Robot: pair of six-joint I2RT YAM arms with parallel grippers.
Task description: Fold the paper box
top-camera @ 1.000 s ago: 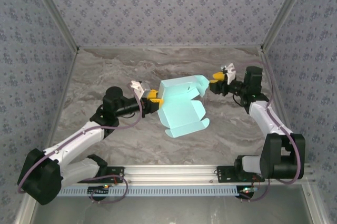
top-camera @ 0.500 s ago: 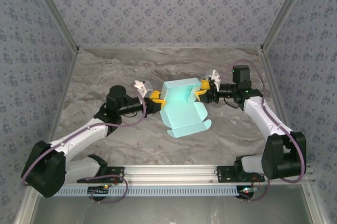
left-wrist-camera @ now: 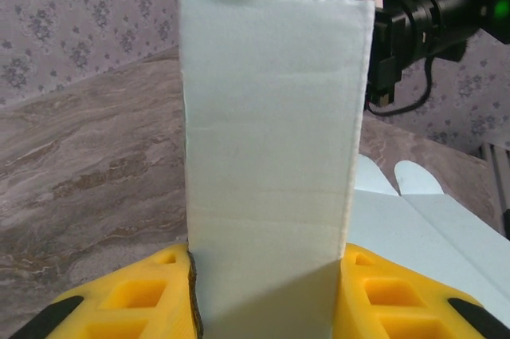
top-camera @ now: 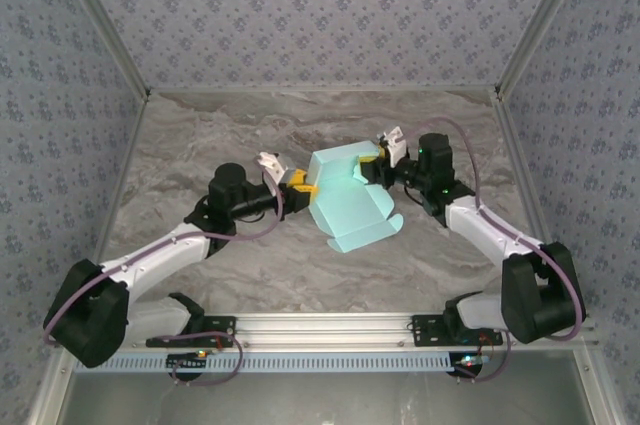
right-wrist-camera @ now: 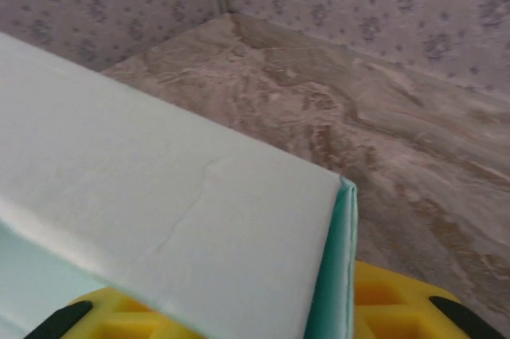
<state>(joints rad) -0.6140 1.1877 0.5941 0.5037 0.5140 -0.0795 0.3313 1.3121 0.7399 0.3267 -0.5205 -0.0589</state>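
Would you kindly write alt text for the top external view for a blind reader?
A pale cyan, partly folded thin-card paper box is at the middle of a grey marbled table; the left gripper clasps its left side, the right gripper is at its upper right corner.

The paper box (top-camera: 350, 203) is plain pale cyan-blue. The bench (top-camera: 200, 145) is marbled grey and brown; the walls (top-camera: 300, 15) are lilac-grey with small floral print.
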